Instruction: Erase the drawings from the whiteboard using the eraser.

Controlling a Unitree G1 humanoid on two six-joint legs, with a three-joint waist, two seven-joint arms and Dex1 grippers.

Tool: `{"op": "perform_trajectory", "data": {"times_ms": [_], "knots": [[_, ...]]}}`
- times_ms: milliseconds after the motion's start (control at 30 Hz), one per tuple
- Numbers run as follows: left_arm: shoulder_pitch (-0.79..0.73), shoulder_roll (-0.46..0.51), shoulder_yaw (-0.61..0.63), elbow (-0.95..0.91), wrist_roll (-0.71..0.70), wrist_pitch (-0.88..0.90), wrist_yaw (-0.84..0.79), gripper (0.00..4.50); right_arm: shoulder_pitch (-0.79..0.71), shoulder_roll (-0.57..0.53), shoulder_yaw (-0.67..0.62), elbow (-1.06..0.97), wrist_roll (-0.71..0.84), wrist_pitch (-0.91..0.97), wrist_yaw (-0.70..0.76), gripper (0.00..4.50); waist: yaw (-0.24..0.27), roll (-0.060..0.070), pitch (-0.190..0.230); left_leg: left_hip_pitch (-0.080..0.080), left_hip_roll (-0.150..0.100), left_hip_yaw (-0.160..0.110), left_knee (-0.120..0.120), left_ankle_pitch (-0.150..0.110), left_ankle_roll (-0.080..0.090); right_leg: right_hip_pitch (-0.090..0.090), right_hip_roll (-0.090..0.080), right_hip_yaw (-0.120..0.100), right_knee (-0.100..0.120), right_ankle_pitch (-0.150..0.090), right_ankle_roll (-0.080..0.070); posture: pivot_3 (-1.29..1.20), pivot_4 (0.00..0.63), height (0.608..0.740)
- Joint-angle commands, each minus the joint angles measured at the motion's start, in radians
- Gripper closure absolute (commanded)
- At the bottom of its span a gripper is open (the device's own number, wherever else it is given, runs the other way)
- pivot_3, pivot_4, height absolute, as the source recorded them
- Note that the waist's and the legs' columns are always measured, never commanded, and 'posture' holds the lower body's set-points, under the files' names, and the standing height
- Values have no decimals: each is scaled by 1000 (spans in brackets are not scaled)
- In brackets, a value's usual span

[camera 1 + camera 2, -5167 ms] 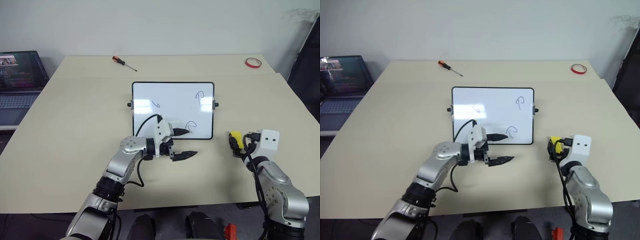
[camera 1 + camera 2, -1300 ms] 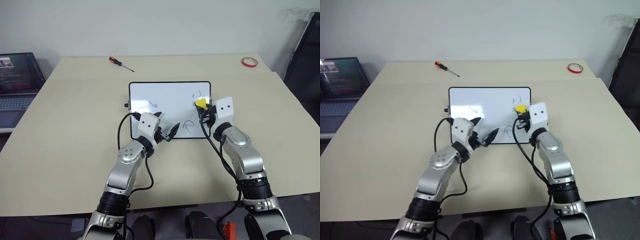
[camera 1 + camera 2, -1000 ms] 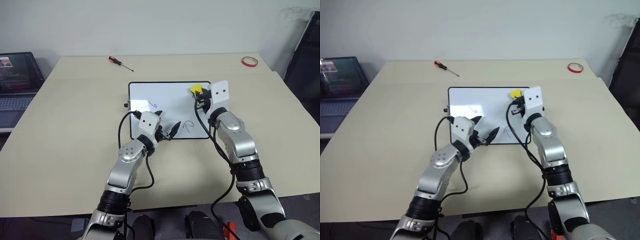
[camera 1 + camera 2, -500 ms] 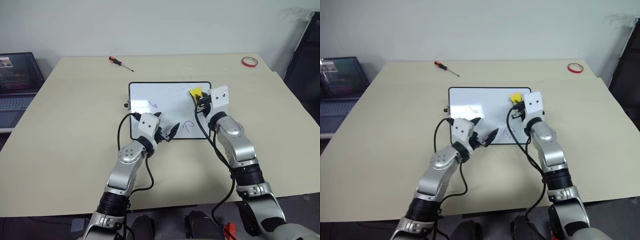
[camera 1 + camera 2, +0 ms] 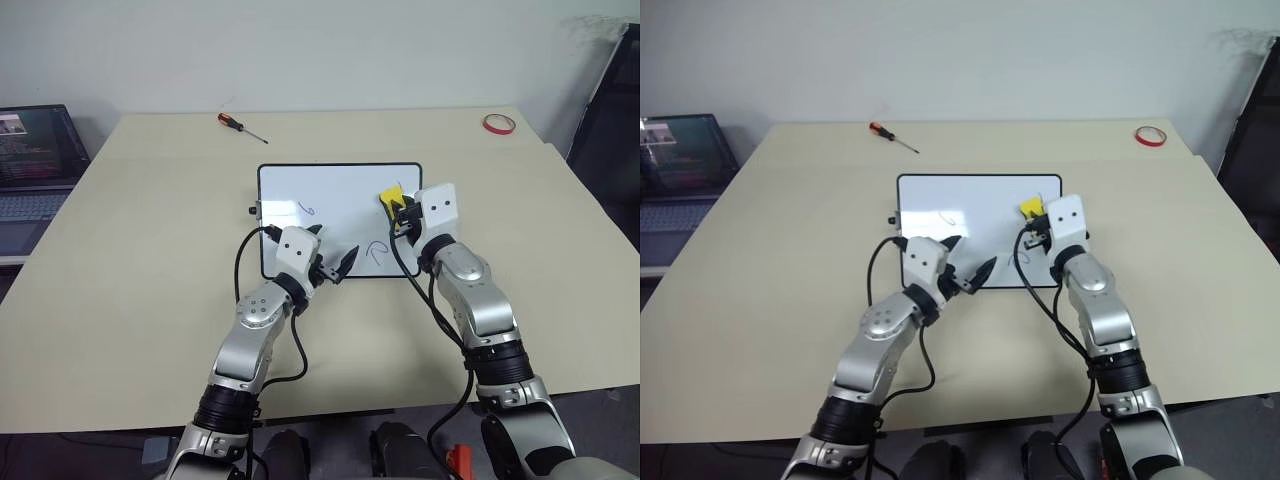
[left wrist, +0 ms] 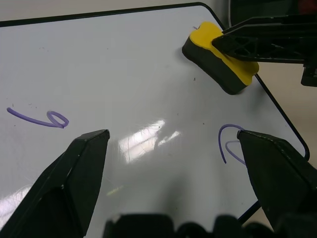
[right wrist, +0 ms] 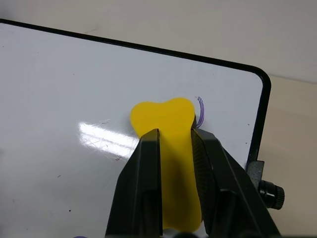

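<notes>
With my right gripper clamped on the eraser at the whiteboard's far right corner, left gripper apart, I'd press flat and sweep fully across the remaining squiggle.

We see a yellow eraser with dark underside, on a glossy white whiteboard with thin black frame. Drawings are purple thin squiggles. Table is pale beige. Screwdriver has orange-red and black handle. Tape roll is red. Fingers are black.
</notes>
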Motion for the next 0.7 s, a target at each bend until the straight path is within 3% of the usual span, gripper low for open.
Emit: {"op": "perform_trajectory", "data": {"times_ms": [33, 133, 433, 700], "knots": [[-7, -3, -6, -42, -4, -4, -6, 0, -17, -3, -17, 3, -13, -7, -20, 3535, 0, 0, 0, 0, 0, 0, 0, 0, 0, 0, 0, 0, 0, 0, 0, 0, 150, 740], [-6, -4, -7, -41, -5, -6, -6, 0, -15, -2, -17, 2, -15, -10, -20, 2987, 0, 0, 0, 0, 0, 0, 0, 0, 0, 0, 0, 0, 0, 0, 0, 0, 150, 740], [-10, -6, -12, -39, -6, -6, -7, 0, -24, -7, -31, 5, -30, -32, -50, 21, -2, 0, 0, 0, 0, 1, 0, 0, 0, 0, 0, 1, 0, 0, 0, 0, 150, 740], [9, -4, -17, -56, -8, -1, -15, 0, 1, 4, -55, -56, -2, -4, -54, 21, -1, 0, 0, 0, 0, 1, 0, 0, 0, 0, 0, 1, 0, 0, 0, 0, 150, 740]]}}
